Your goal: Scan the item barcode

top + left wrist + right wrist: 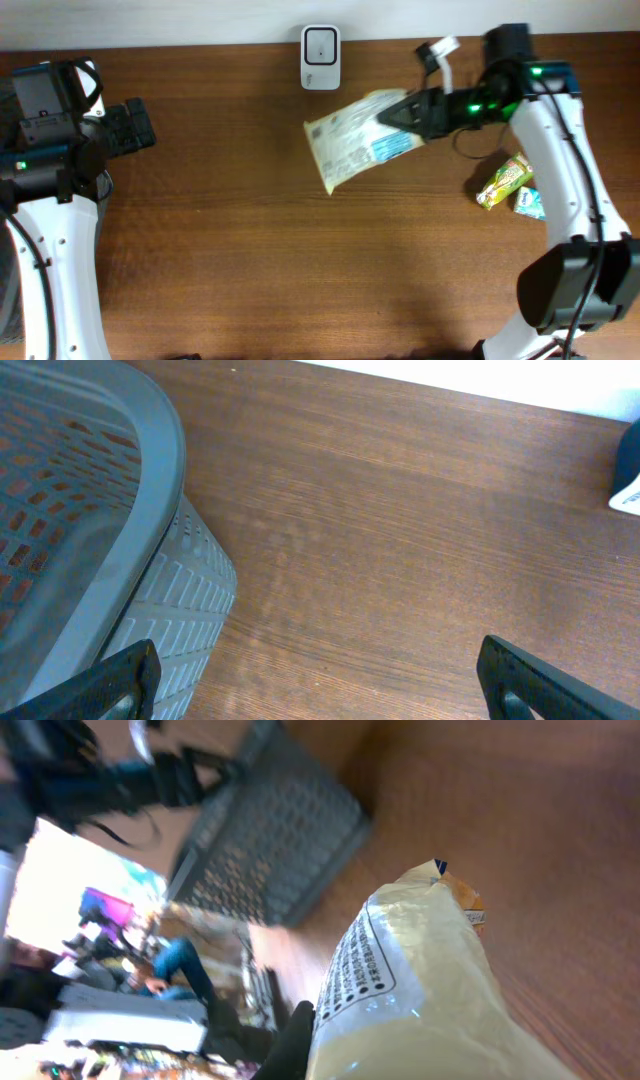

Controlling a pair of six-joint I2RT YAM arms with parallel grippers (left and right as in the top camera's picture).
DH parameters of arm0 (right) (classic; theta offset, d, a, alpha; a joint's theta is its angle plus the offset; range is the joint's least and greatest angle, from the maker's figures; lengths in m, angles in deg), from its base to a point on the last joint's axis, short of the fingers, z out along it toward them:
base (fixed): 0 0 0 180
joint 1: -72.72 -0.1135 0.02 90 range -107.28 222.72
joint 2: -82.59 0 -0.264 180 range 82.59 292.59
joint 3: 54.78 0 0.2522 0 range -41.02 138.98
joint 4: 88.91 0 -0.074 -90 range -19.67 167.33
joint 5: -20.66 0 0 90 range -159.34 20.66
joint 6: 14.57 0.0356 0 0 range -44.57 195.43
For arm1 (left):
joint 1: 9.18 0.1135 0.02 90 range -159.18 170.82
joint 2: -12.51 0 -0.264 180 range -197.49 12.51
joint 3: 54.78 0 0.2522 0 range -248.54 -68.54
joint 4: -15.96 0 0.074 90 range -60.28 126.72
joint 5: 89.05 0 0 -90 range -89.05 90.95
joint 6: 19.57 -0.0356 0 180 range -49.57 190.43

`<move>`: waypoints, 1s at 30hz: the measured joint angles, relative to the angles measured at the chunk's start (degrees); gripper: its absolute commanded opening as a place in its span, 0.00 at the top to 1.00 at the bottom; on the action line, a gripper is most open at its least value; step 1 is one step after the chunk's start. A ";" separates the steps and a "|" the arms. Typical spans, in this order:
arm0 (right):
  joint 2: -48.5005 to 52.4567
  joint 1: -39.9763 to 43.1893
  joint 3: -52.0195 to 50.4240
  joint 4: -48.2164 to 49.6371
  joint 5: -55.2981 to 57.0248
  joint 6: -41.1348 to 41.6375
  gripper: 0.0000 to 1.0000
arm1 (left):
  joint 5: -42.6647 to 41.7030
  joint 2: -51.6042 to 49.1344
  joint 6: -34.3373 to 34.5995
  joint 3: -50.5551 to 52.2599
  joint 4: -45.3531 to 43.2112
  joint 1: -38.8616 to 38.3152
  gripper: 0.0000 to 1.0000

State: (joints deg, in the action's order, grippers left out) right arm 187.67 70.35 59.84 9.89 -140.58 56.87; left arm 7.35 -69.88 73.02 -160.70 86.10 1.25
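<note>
A pale yellow snack bag point(355, 140) with a white printed label hangs above the table at the back middle, just below the white barcode scanner point(320, 44). My right gripper point(408, 111) is shut on the bag's right end. In the right wrist view the bag point(430, 990) fills the lower right, with one dark finger point(295, 1045) pressed against its left side. My left gripper point(135, 127) stands open at the far left with nothing between its fingers point(120, 680).
A grey plastic basket point(90, 530) sits at the left edge beside my left gripper. Two small packets, a yellow-green one point(503, 181) and a blue-white one point(530, 203), lie on the table at the right by my right arm.
</note>
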 measured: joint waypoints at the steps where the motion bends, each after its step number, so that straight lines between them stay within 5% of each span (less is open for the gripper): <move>1: 1.27 -2.60 0.00 0.09 2.80 0.00 0.96 | 0.00 0.00 0.00 0.00 0.00 0.00 0.01; 5: 12.74 -7.32 0.00 4.07 15.98 4.85 0.96 | 0.00 0.00 0.00 0.00 0.04 0.00 0.01; 6: 15.58 -7.48 0.00 4.31 21.73 6.56 0.88 | 0.00 0.00 0.00 0.00 0.00 0.00 0.01; 8: 17.05 -7.54 0.00 4.22 32.44 9.35 0.55 | 0.00 0.00 0.00 0.00 0.00 0.00 0.01; 11: 17.14 -7.58 0.00 3.13 42.93 10.01 0.40 | 0.00 0.00 0.00 0.00 0.00 0.00 0.01; 13: 17.75 -7.58 0.00 1.77 46.01 10.23 0.13 | 0.00 0.00 0.00 0.00 0.02 0.00 0.01; 15: 20.39 -7.58 0.07 0.04 46.64 10.14 0.02 | 0.00 0.00 0.00 0.00 0.00 0.00 0.01; 17: 24.57 -7.80 0.04 -0.92 46.47 9.86 0.01 | 0.00 0.00 0.00 0.00 0.00 0.00 0.01; 20: 25.44 -9.31 0.22 -2.62 45.46 10.60 0.02 | 0.00 0.00 0.00 0.00 0.00 0.00 0.01; 22: 25.77 -10.47 0.33 -2.45 45.22 13.05 0.26 | 0.00 0.00 0.00 0.00 0.00 0.00 0.01; 24: 26.88 -10.64 0.59 -1.33 44.09 17.16 0.66 | 0.00 0.00 0.00 0.00 0.04 0.00 0.01; 25: 27.15 -10.69 0.20 0.22 43.60 18.51 0.78 | 0.00 0.00 0.00 0.00 -0.02 0.00 0.01; 27: 27.63 -10.69 -0.48 1.07 41.72 20.00 0.95 | 0.00 0.00 0.00 0.00 0.00 0.00 0.01; 30: 27.63 -10.69 -0.59 1.31 39.04 20.50 0.96 | 0.00 0.00 0.00 0.00 0.02 0.00 0.01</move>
State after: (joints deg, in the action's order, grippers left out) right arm 215.30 59.66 59.25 11.20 -101.54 77.37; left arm 7.35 -69.88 73.02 -160.70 86.12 1.25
